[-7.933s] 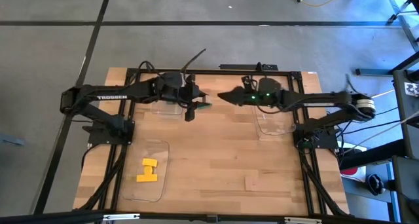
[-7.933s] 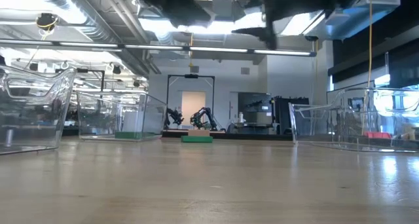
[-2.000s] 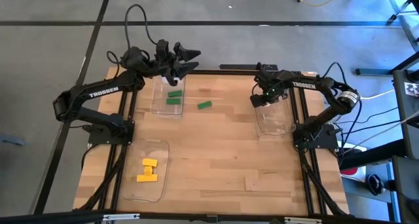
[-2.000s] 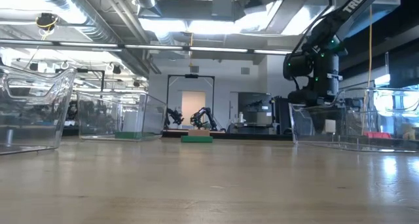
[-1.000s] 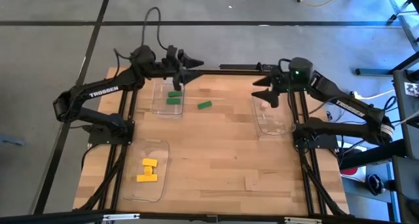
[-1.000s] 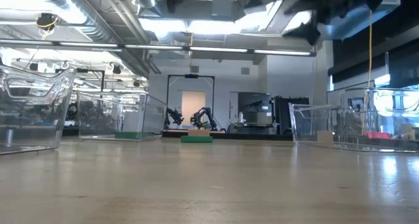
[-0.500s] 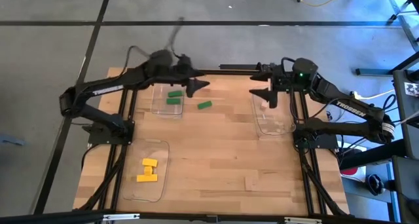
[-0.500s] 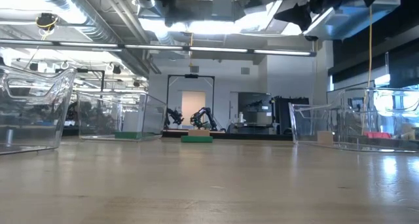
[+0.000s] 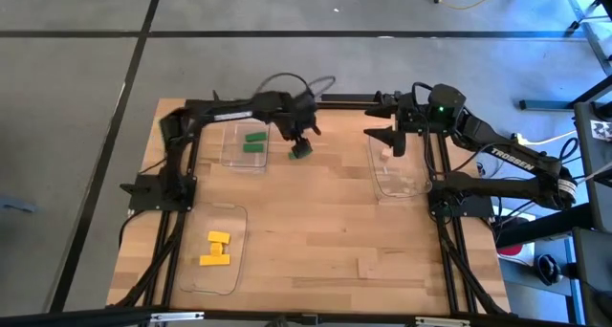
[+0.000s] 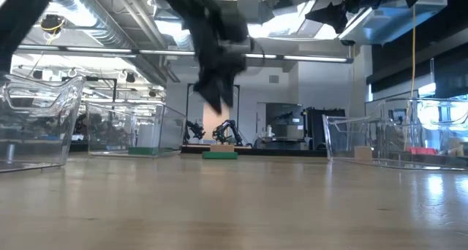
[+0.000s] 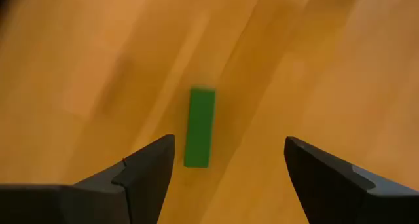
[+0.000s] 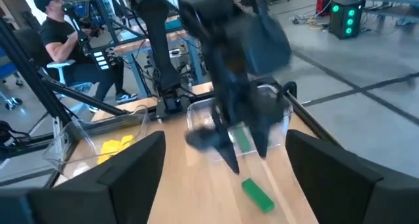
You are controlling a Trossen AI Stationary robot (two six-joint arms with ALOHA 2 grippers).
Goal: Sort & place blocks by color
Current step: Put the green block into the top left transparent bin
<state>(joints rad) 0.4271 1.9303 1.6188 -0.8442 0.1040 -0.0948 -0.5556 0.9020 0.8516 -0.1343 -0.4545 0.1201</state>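
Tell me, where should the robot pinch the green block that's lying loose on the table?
Probably across its two long sides, near the middle, coming straight down. The green block lies flat, long and narrow, alone on bare wood, and the left gripper hangs open above it.

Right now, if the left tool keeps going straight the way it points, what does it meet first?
Most likely the loose green block on the table. The left tool is open and points down at it; the block sits nearer one finger than midway. How high the tool hangs above it is unclear.
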